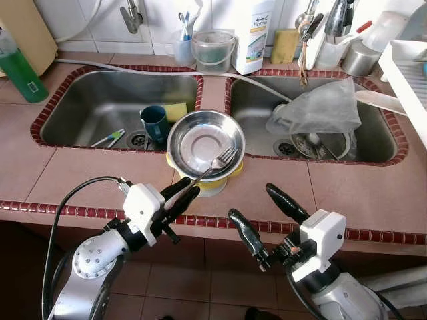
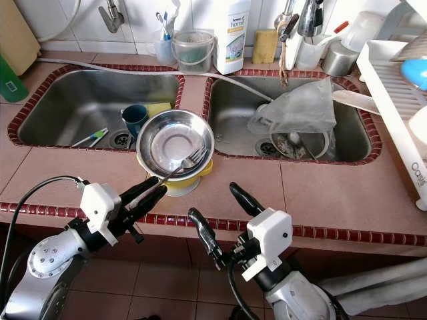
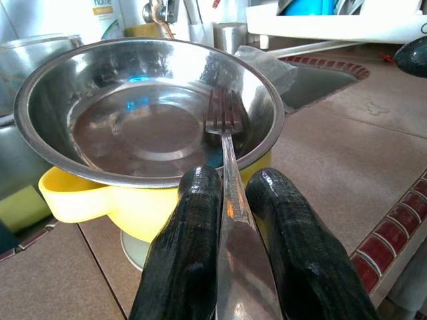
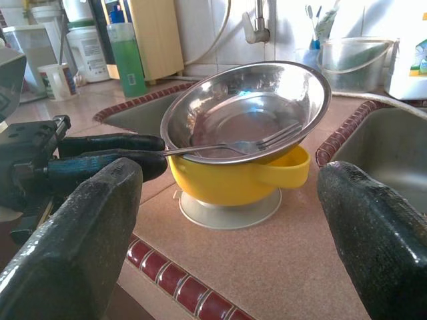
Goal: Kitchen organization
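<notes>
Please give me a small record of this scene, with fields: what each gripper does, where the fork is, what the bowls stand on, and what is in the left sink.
left gripper: shut on the fork handle, in front of the bowls
right gripper: open, holds nothing, at the counter edge
fork: tines inside the steel bowl, handle over its rim
steel bowl: sits tilted on the yellow bowl
yellow bowl: stands on the counter between the two sinks
left sink: blue cup, yellow sponge
</notes>
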Motion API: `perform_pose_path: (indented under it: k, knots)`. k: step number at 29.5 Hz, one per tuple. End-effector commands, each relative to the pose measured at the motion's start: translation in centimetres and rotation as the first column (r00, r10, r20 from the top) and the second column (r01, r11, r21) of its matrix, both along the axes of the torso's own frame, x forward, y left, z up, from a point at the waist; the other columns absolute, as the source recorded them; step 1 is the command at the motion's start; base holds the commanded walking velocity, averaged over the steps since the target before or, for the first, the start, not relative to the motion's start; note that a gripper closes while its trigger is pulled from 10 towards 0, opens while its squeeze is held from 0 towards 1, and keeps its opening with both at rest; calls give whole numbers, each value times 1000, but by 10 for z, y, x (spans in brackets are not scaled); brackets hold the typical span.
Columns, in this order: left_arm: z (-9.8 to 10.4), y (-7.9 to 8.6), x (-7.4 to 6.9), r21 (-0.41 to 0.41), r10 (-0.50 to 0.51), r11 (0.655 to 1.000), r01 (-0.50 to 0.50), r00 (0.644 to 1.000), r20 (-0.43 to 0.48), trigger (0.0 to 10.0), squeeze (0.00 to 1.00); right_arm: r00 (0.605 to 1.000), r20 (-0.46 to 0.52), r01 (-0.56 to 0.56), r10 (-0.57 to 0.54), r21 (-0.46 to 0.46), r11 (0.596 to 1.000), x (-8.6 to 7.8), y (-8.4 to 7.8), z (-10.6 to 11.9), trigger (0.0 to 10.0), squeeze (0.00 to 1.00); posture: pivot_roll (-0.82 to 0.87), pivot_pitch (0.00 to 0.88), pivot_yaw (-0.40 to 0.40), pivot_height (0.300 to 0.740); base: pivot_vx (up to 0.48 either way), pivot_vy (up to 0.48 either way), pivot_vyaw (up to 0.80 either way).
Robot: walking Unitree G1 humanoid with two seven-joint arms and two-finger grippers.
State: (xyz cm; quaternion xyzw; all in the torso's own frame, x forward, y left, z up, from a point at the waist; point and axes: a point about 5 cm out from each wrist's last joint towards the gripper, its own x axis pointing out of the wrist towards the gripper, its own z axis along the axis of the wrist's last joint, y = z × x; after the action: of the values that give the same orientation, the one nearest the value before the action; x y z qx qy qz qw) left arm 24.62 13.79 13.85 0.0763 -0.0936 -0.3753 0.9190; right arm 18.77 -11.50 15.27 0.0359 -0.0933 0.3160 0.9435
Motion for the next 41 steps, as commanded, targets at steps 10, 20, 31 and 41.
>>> perform_pose_path:
  k: [10,20,31,41]
  knots:
    - [7,10,7,-43,67,997,-67,998,0,0,0,1000,19,-10,10,18,1000,-2,3,6,10000,0,-138,194,39,740,0,0,0]
    - [15,18,13,-113,122,986,-121,993,1,0,0,999,24,-24,23,17,1000,1,5,6,10000,0,-132,181,31,740,0,0,0]
    - [35,22,27,-208,164,965,-158,986,15,0,0,999,47,-11,9,30,1000,7,4,10,10000,0,-137,165,33,740,0,0,0]
    - [52,27,40,-247,181,954,-170,983,25,10000,0,994,92,54,-60,67,996,16,0,20,10000,0,-139,163,45,740,0,0,0]
